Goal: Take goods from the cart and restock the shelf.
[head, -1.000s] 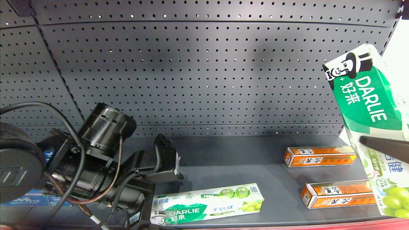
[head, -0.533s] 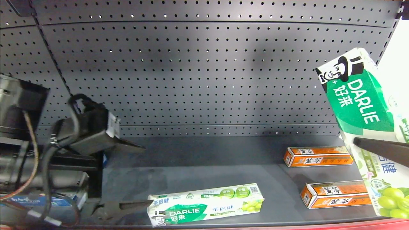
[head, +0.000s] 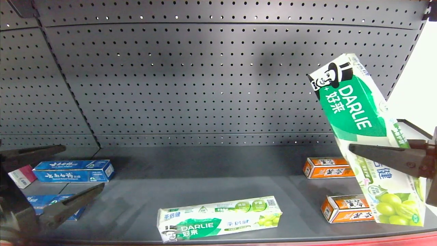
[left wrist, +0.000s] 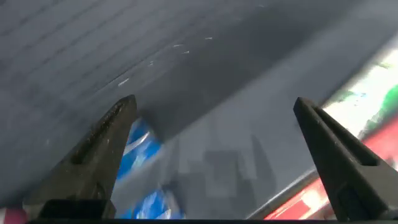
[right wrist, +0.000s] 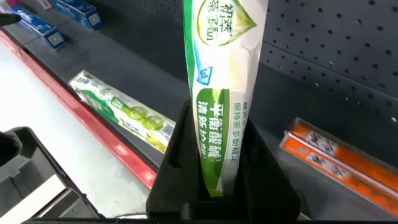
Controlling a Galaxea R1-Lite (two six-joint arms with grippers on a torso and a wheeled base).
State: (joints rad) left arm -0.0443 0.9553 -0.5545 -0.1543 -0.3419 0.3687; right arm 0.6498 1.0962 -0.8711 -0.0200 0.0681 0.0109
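A green toothpaste box (head: pixel 218 218) lies flat near the front of the dark shelf (head: pixel 191 174). A second, like green box (head: pixel 351 116) is held tilted upright above the shelf's right end, with my right gripper (head: pixel 358 152) shut on its lower half. In the right wrist view this held box (right wrist: pixel 221 93) stands between the jaws of the right gripper (right wrist: pixel 214 162), and the lying box (right wrist: pixel 121 109) is beyond it. My left gripper (head: pixel 83 167) stands open and holds nothing at the shelf's left front; the left wrist view shows the same open gripper (left wrist: pixel 214 102).
Two orange boxes (head: pixel 327 167) (head: pixel 344 208) lie on the shelf's right, partly behind the held box. Blue boxes (head: pixel 73 170) (head: pixel 51 201) lie at the left near the open gripper. A perforated back panel (head: pixel 205 85) closes the shelf. A red strip (right wrist: pixel 93 124) runs along its front edge.
My left arm has drawn back from the lying green box to the lower left, uncovering the blue boxes. My right gripper has carried its box leftward over the shelf.
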